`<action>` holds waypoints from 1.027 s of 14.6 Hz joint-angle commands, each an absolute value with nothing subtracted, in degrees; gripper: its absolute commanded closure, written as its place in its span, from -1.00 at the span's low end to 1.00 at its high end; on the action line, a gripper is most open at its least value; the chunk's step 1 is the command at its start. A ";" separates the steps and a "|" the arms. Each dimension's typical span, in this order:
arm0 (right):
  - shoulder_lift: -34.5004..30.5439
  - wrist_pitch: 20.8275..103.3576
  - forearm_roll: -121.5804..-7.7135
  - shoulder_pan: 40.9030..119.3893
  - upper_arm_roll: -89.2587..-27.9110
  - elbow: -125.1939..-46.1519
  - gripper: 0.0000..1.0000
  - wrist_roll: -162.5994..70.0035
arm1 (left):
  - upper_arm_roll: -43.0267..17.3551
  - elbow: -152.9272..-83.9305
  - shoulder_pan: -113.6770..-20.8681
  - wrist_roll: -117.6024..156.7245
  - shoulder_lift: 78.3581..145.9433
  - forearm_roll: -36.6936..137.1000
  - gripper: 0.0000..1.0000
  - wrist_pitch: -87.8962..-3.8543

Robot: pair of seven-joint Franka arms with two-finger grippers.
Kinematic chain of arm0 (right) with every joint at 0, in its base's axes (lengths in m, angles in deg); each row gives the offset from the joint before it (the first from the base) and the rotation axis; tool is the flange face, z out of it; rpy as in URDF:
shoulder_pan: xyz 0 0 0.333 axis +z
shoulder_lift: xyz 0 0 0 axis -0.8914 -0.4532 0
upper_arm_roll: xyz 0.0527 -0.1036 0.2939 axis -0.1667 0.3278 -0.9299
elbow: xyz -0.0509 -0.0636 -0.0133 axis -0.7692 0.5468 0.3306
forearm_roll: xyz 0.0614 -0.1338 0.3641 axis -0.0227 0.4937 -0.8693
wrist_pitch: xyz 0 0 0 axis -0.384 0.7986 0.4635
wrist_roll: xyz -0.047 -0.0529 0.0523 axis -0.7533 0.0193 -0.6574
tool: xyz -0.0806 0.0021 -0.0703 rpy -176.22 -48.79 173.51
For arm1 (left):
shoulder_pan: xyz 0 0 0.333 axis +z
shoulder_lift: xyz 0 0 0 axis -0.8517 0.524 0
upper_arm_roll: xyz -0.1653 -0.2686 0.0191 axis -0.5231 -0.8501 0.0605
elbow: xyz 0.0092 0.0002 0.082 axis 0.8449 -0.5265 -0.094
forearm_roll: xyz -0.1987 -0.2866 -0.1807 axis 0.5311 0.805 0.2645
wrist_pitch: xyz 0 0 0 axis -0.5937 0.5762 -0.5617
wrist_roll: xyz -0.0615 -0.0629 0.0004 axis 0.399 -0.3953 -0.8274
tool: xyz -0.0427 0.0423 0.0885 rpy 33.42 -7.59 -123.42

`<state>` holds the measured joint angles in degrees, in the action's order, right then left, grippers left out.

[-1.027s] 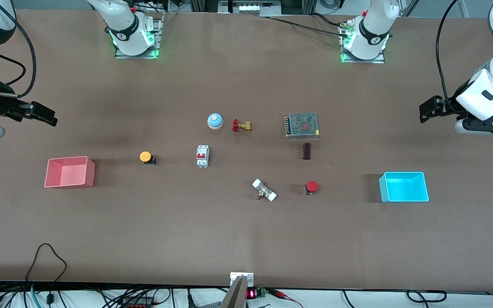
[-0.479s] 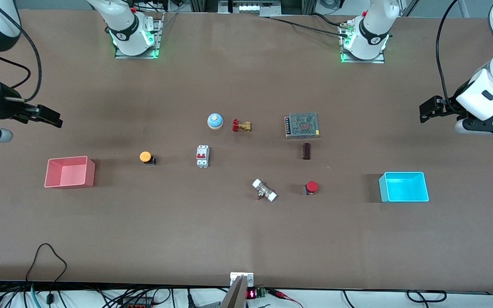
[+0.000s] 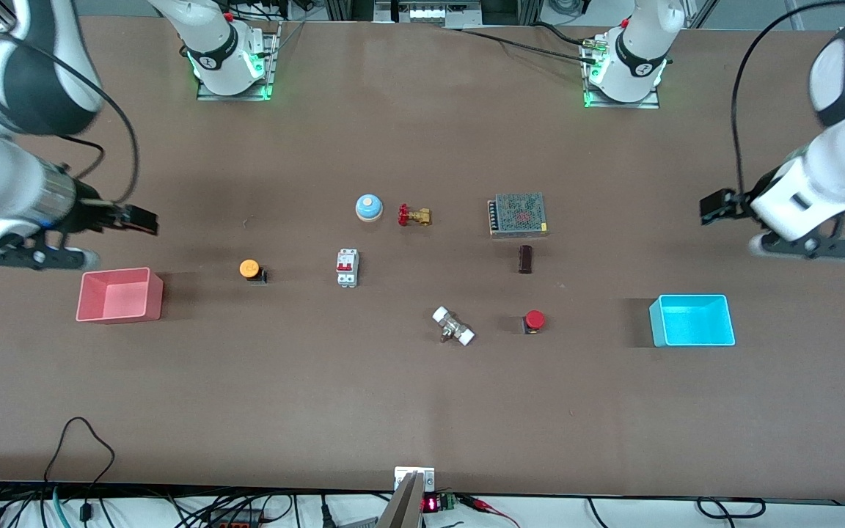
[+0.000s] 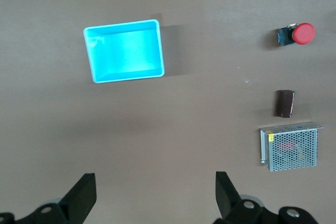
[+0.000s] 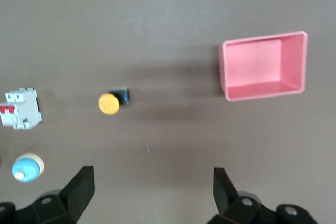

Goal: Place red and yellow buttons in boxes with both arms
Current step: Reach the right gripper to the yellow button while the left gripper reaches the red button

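Observation:
The orange-yellow button (image 3: 249, 269) stands on the table beside the pink-red box (image 3: 120, 295), toward the table's middle from it. The red button (image 3: 534, 320) stands likewise beside the cyan box (image 3: 692, 320). My right gripper (image 3: 140, 218) is open and empty in the air over bare table by the pink-red box. Its wrist view shows the yellow button (image 5: 108, 103) and the pink-red box (image 5: 264, 66), with the gripper (image 5: 153, 192) open. My left gripper (image 3: 716, 207) is open and empty over bare table by the cyan box. Its wrist view shows the cyan box (image 4: 124, 51) and the red button (image 4: 302, 33), with the gripper (image 4: 156, 198) open.
In the table's middle are a blue dome bell (image 3: 368, 207), a brass valve with a red handwheel (image 3: 414, 215), a grey mesh-topped box (image 3: 517, 215), a dark brown block (image 3: 525, 259), a white circuit breaker (image 3: 347, 268) and a white-capped fitting (image 3: 453, 326).
Both arms have swung in from the table's ends. The right gripper moved farther, to above the table by the pink-red box. The left gripper shifted a little toward the middle. Nothing on the table moved.

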<state>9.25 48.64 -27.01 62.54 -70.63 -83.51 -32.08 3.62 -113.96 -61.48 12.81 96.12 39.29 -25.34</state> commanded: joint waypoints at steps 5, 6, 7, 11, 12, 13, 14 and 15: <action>5.50 69.14 -26.84 67.35 -70.45 -95.37 -1.00 -23.09 | 3.73 -88.87 -71.74 28.40 121.40 40.07 -1.00 -27.57; 4.10 71.78 -26.75 68.49 -70.80 -95.89 -1.00 -22.29 | 3.82 -88.94 -73.50 30.23 123.16 39.98 -1.00 -31.33; 2.78 73.20 -26.31 68.93 -70.89 -96.07 -1.00 -21.24 | 3.82 -89.03 -74.56 33.56 124.48 39.98 -1.00 -34.59; -2.32 80.05 -18.68 69.46 -73.17 -98.27 -1.00 -14.65 | 3.82 -91.99 -77.12 40.09 130.47 39.80 -1.00 -48.13; -3.29 80.67 -17.09 69.38 -73.87 -98.18 -1.00 -14.29 | 3.82 -92.89 -77.38 40.18 130.91 39.89 -1.00 -51.11; -4.08 81.20 -16.03 69.29 -73.96 -98.27 -1.00 -14.20 | 3.82 -94.64 -77.73 40.18 131.87 39.89 -1.00 -53.67; -4.35 81.21 -16.02 69.29 -73.97 -98.27 -1.00 -14.20 | 3.73 -96.05 -77.91 40.88 132.14 39.98 -1.00 -55.00; -4.61 81.38 -15.94 69.29 -74.05 -98.18 -1.00 -14.20 | 3.82 -97.45 -79.04 43.15 132.32 39.89 -1.00 -56.66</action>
<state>-4.75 80.67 -17.24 69.49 -73.65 -97.89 -15.33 3.21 -94.23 -77.31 40.22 132.71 39.35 -53.44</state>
